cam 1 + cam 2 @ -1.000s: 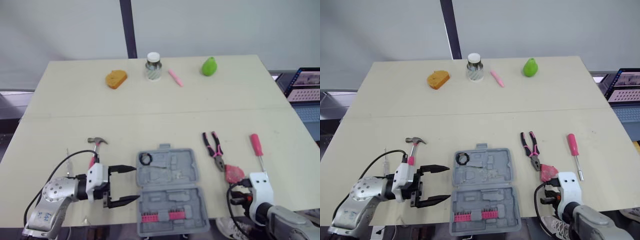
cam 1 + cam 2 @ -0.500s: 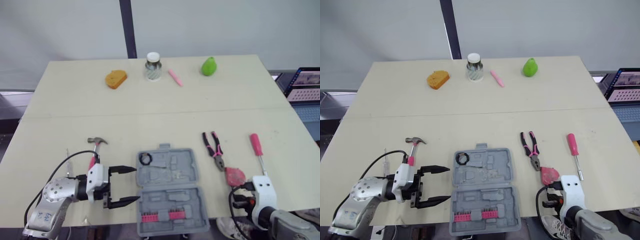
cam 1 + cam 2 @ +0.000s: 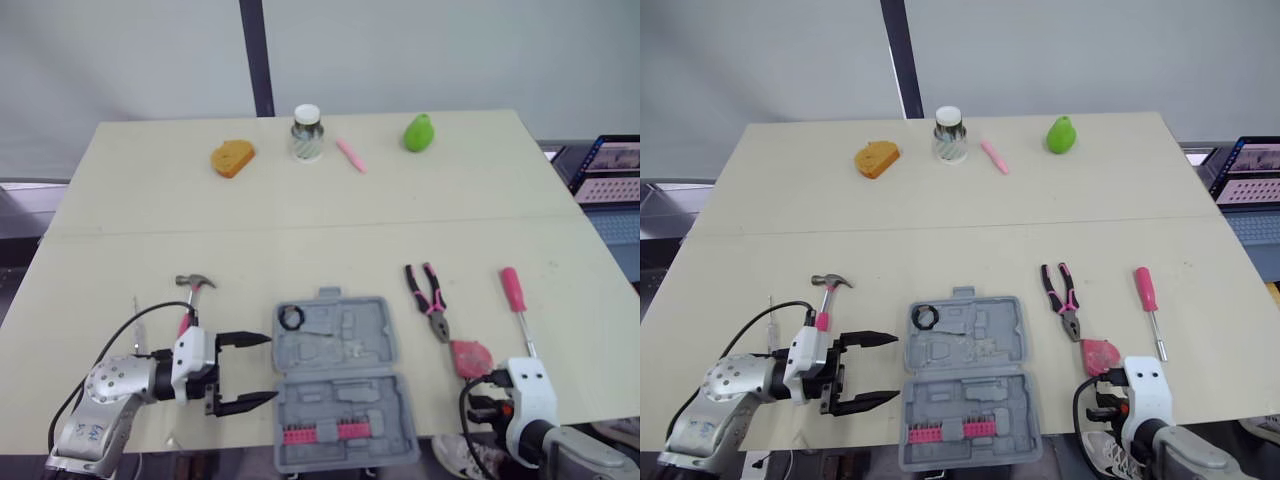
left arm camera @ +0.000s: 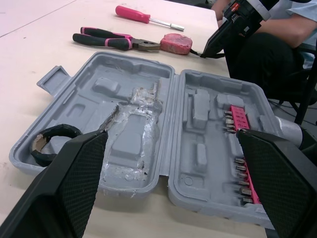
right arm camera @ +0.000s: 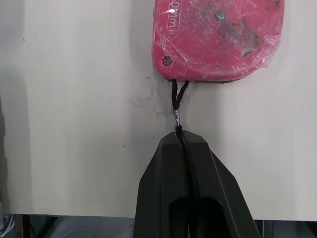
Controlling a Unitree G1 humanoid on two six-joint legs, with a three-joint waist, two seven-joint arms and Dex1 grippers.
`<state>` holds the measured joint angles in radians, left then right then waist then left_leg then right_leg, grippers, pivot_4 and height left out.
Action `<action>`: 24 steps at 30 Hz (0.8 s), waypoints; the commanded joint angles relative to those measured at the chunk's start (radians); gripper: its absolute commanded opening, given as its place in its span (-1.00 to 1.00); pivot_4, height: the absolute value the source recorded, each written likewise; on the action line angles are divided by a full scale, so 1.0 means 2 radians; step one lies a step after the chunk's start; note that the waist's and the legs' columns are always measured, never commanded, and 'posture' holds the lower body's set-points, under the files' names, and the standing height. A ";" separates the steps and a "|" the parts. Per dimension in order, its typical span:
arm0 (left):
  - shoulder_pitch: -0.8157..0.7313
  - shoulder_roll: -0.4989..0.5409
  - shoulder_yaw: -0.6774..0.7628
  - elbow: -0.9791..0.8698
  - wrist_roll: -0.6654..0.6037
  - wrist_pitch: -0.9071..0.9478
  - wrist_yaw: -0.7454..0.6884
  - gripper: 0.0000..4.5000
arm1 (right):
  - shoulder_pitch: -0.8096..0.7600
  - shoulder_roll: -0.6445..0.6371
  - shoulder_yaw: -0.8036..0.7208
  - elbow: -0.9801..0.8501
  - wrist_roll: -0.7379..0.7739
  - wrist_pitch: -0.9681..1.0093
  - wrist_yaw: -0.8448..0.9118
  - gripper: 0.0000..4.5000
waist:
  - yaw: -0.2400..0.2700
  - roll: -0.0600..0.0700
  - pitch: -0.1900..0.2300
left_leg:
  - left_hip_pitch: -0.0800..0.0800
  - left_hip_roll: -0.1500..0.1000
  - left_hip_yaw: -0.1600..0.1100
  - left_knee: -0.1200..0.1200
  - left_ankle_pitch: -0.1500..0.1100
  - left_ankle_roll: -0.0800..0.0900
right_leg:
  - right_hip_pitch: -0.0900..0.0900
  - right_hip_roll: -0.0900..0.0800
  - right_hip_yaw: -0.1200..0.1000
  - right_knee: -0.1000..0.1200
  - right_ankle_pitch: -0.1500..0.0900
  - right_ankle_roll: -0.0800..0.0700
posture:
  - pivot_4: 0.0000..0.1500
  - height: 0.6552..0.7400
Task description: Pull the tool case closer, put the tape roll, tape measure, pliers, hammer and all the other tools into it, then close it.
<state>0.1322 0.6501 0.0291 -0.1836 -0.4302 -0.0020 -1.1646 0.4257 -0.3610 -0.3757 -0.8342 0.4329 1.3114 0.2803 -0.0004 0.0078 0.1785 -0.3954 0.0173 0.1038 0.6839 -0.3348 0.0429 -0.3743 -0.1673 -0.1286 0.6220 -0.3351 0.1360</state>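
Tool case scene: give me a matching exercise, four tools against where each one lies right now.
Things:
1. tape roll
2. hammer
3. pliers
4. tape measure

Places:
A. on the table, just right of the tool case
B. near the table's front edge, its cord pinched in the shut right gripper
C. inside the case, in a corner of its far half
D. on the table left of the case, by the open left gripper

Pairs: 1-C, 2-D, 3-A, 4-B
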 commanded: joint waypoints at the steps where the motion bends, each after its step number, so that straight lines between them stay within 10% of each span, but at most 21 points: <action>1: 0.001 0.001 0.000 -0.007 -0.003 -0.007 -0.003 1.00 | 0.005 0.004 -0.012 -0.020 0.006 0.001 0.000 -1.00 | 0.000 0.000 0.000 | 0.000 0.000 0.000 0.000 0.000 0.000 | 0.000 0.000 0.000 0.000 0.000 0.000 | 1.00 -0.06; 24: 0.001 -0.001 -0.007 -0.018 -0.001 0.000 0.010 1.00 | 0.009 0.000 -0.012 -0.023 0.011 0.007 0.003 -1.00 | 0.000 0.000 0.000 | 0.000 0.000 0.000 0.000 0.000 0.000 | 0.000 0.000 0.000 0.000 0.000 0.000 | 1.00 -0.06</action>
<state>0.1319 0.6489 0.0186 -0.1870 -0.4296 -0.0002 -1.1487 0.4330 -0.3585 -0.3762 -0.8345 0.4420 1.3165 0.2804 -0.0004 0.0078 0.1785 -0.3954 0.0173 0.1039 0.6839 -0.3347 0.0429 -0.3743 -0.1672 -0.1286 0.6222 -0.3351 0.1360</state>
